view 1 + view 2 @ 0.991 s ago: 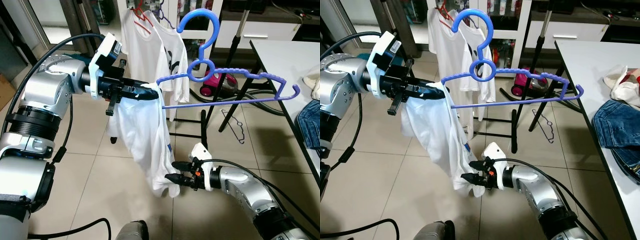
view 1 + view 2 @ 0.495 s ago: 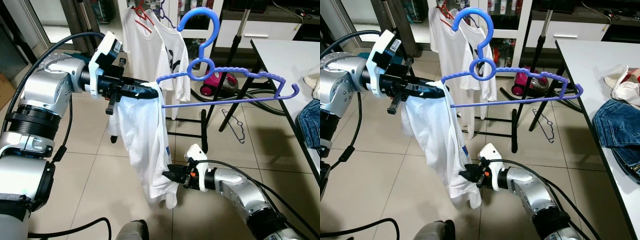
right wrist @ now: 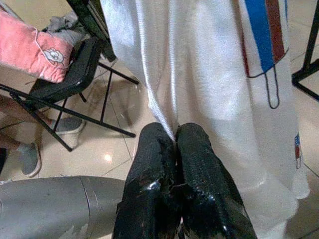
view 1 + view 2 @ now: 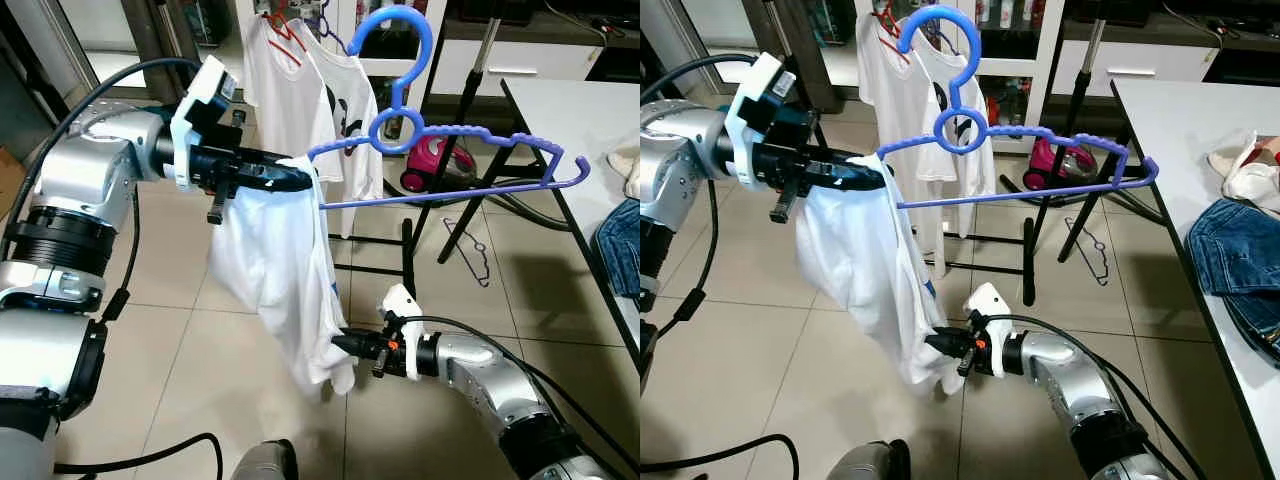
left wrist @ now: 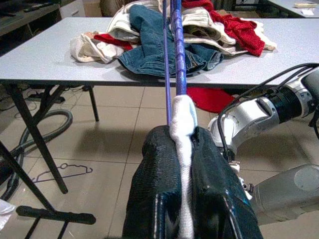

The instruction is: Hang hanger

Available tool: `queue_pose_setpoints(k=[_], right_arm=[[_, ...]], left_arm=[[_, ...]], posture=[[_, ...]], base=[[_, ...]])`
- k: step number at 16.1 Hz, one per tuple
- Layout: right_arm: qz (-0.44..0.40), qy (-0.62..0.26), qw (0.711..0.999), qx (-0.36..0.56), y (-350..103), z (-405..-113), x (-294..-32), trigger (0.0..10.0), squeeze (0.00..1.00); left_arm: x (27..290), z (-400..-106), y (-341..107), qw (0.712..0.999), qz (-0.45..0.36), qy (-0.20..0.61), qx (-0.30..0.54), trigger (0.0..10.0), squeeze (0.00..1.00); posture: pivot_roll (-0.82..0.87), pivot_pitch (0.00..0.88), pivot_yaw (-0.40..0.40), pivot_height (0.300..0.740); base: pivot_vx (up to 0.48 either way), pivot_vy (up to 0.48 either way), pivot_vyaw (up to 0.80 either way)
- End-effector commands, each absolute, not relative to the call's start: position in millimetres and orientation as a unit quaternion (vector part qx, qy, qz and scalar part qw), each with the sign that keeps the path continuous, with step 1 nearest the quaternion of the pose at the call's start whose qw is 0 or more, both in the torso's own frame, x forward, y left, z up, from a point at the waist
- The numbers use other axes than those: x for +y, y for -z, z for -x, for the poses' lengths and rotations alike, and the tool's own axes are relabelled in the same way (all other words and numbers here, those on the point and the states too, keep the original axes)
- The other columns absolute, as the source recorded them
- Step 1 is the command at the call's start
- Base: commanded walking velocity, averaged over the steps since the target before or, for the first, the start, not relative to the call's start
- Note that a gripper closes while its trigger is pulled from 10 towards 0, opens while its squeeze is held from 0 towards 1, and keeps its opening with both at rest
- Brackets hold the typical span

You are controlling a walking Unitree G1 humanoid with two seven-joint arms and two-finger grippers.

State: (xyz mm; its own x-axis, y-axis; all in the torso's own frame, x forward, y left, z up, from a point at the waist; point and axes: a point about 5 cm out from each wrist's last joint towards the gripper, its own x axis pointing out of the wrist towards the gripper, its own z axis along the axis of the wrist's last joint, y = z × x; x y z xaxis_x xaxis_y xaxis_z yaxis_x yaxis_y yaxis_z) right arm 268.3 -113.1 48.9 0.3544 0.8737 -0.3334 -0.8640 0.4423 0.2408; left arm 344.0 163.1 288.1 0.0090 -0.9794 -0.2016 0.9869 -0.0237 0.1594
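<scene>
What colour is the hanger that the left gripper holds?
The hanger is blue-purple; the left eye view shows it best.

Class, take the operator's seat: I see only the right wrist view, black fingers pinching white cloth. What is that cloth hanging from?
Observer: The white T-shirt hangs from a blue hanger, held up by the left gripper.
Operator: Is that grip on plastic or cloth?
Observer: Both; the left wrist view shows its fingers shut on cloth wrapped over the hanger's end.
Operator: Where does my right gripper hold?
Observer: At the shirt's neckline, low above the floor tiles.
</scene>
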Motion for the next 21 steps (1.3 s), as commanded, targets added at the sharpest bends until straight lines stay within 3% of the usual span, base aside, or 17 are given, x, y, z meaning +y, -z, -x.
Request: queue_pose_setpoints(k=[1,5,8,13,16,21], right_arm=[[-0.022,-0.53,0.824,0.198,-54,-268,-117,0.0,0.0],[-0.028,-0.515,0.839,0.173,-64,-268,-136,0.0,0.0],[-0.063,-0.428,0.896,0.103,-95,-281,-186,0.0,0.0],[-0.095,-0.354,0.93,0.036,-129,-288,-237,0.0,0.0],[-0.114,-0.375,0.92,0.025,-142,-279,-254,0.0,0.0],[-0.145,-0.492,0.854,0.089,-150,-254,-268,0.0,0.0]], left_arm=[[170,-343,-300,0.706,-0.144,0.693,-0.002,0.0,0.0],[185,-337,-298,0.717,-0.137,0.683,0.008,0.0,0.0],[194,-321,-279,0.716,-0.106,0.689,0.033,0.0,0.0],[201,-289,-253,0.715,-0.068,0.692,0.067,0.0,0.0],[215,-276,-235,0.739,-0.072,0.664,0.09,0.0,0.0],[230,-263,-227,0.76,-0.081,0.635,0.115,0.0,0.0]], posture=[[0.1,0.106,0.057,0.74],[0.1,0.091,0.059,0.74],[0.1,0.064,0.055,0.74],[0.08,0.022,0.055,0.74],[0.09,0.007,0.045,0.74],[0.08,0.0,0.038,0.74]], base=[[0.0,0.0,0.0],[0.0,0.0,0.0],[0.0,0.0,0.0],[0.0,0.0,0.0],[0.0,0.0,0.0],[0.0,0.0,0.0]])
